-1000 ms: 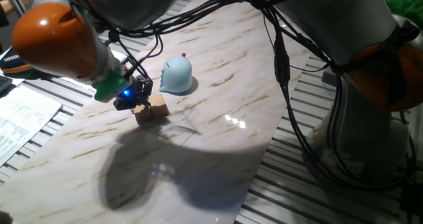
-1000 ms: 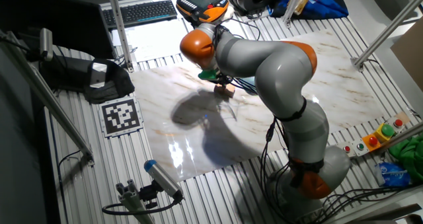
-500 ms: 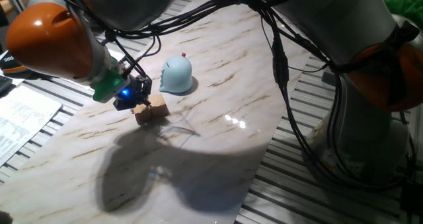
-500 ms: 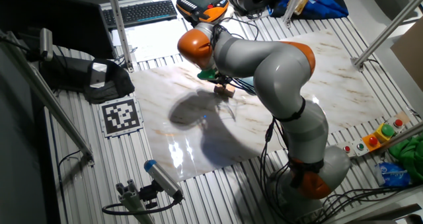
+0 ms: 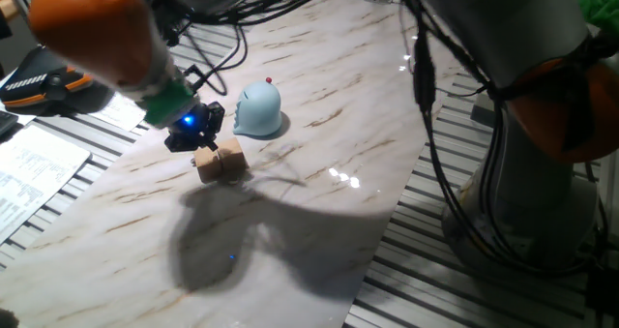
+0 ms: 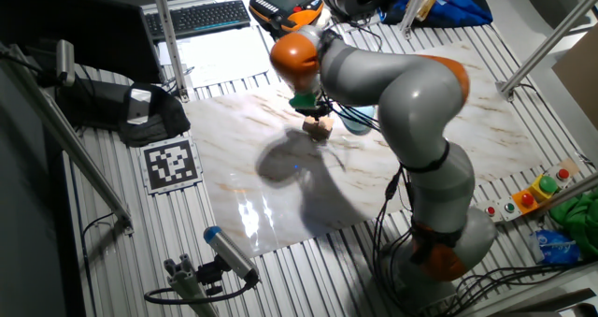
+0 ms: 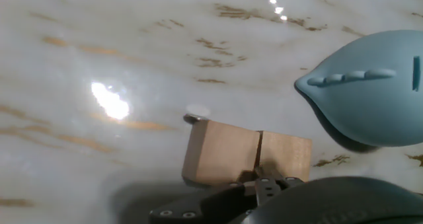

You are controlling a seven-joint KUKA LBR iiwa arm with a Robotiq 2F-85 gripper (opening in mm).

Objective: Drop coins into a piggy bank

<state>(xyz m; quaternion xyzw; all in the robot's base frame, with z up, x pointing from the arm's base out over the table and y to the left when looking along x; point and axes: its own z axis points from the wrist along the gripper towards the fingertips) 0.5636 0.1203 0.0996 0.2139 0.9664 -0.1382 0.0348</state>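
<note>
Marble-look table (image 5: 319,105) on a slatted metal bench, cables and clutter round the edges. L to R from one fixed view: papers (image 5: 34,164) at far left, then my gripper (image 5: 196,134) hanging just above the pair of wooden blocks (image 5: 221,161), then the piggy bank (image 5: 258,110) just beside them, red knob up.

Progress, my read: no coin in the bank yet as far as I can see, so basically everything's left. Hand view shows two small flat discs, prob. coins, lying on the table, one touching the far top corner of the blocks (image 7: 244,159), one at the top edge of the view; bank (image 7: 370,95) close on the right, its slot on the upper side.

Jaws: shut, can't tell whether I'm holding anything; fingertips are hidden at the bottom of the hand view.

In the way: the blocks sit right against one coin, and the bank is near, so tight room to pinch.
</note>
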